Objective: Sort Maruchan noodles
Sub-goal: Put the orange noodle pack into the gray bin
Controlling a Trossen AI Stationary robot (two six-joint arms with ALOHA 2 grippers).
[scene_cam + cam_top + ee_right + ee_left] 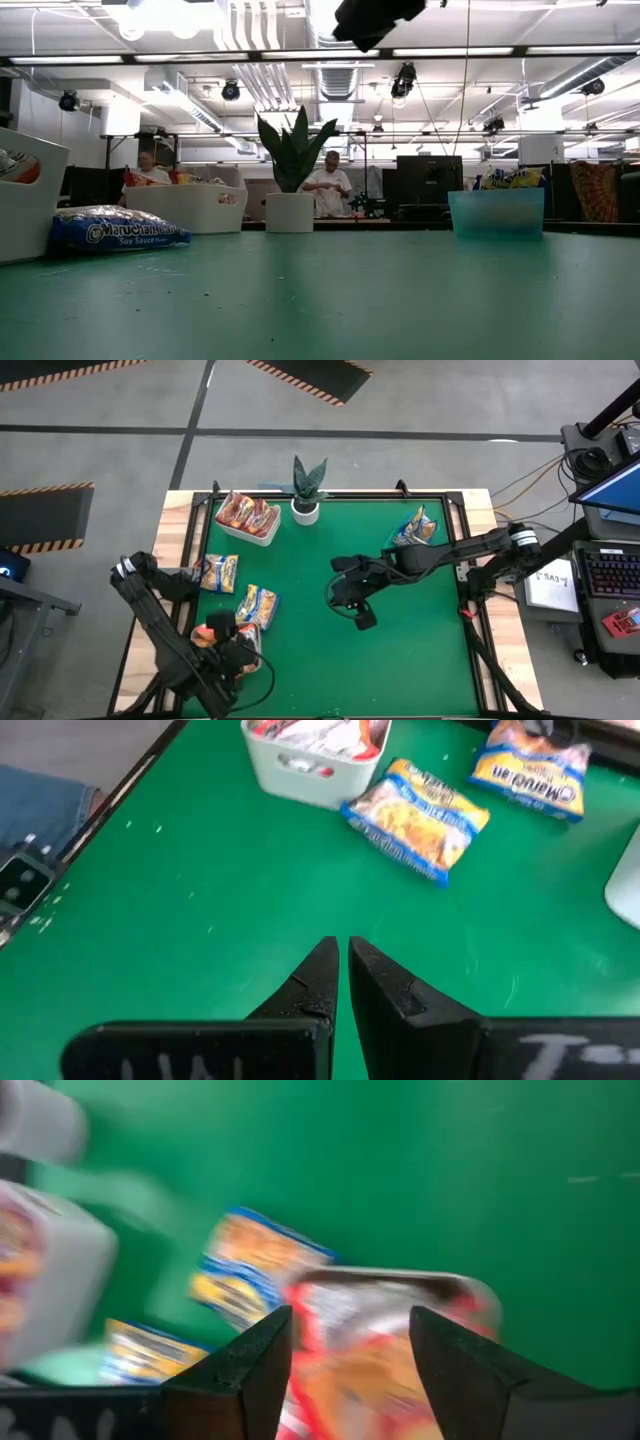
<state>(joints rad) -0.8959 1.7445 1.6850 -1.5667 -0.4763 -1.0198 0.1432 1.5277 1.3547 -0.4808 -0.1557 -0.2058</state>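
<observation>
My left gripper [222,632] is at the mat's near left, closing above a red Maruchan noodle packet [385,1345]. Two blue-and-yellow packets [217,572] [257,603] lie flat on the green mat just beyond it, and also show in the right wrist view [415,815] [530,770]. A white tray [247,518] at the far left holds red packets. A teal bin [415,528] at the far right holds blue-and-yellow packets. My right gripper [343,955] hangs shut over the middle of the mat [350,610] and holds nothing. My left gripper has nothing between its two fingers [262,1355], which stand apart. The fingers slant down from above. The packet lies in a tray below the fingertips.
A potted plant [308,490] stands at the far edge, next to the white tray. Another white tray [25,195] stands at the near left, with a blue packet [115,228] beside it. Bare green mat [400,650] lies near and right of centre. People sit in the room beyond.
</observation>
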